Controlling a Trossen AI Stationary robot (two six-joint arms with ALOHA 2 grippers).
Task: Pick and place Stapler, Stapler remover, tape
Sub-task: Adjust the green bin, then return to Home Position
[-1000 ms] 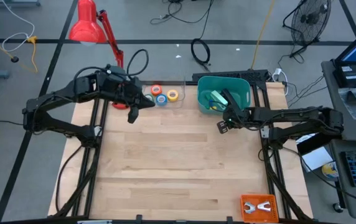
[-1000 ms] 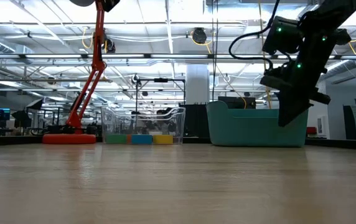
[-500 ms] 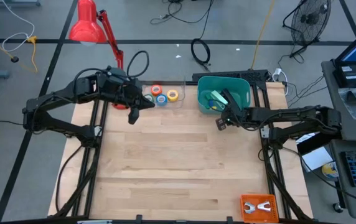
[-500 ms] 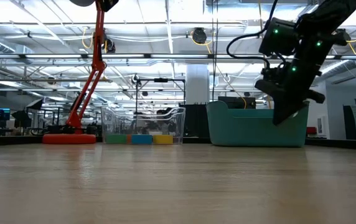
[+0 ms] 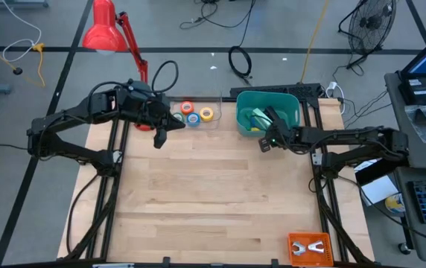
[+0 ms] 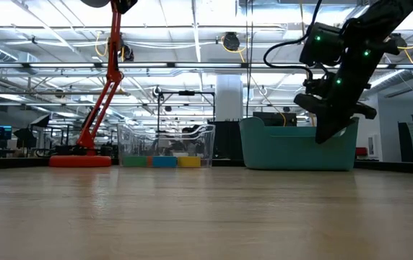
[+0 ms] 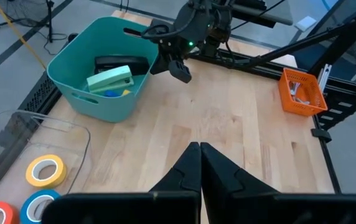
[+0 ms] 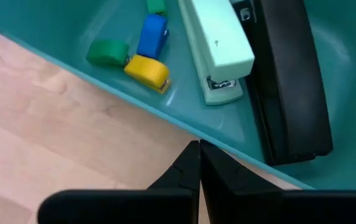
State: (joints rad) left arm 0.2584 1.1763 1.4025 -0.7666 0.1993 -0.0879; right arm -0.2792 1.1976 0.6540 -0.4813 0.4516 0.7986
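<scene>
The black stapler (image 8: 288,81) lies inside the teal bin (image 5: 291,103), next to a mint-green stapler (image 8: 216,45) and small green, blue and yellow blocks. My right gripper (image 8: 198,147) is shut and hovers just over the bin's near wall, above the table; it also shows in the high view (image 5: 264,144) and the low view (image 6: 325,136). Orange (image 5: 187,107), blue (image 5: 193,119) and yellow (image 5: 207,114) tape rolls lie in a clear tray at the far edge; the green roll is partly hidden. My left gripper (image 5: 159,138) is shut and empty, near the tray.
A red desk lamp (image 5: 103,30) stands at the table's far left corner, its base (image 6: 80,160) beside the clear tray (image 6: 167,143). An orange basket (image 5: 309,248) holding pale items sits at the near right corner. Bare wood spans the table's middle.
My right gripper has moved toward the far edge and slightly left, rising a little, closing in on the teal bin's near wall. It has stayed shut. The left arm has kept still.
</scene>
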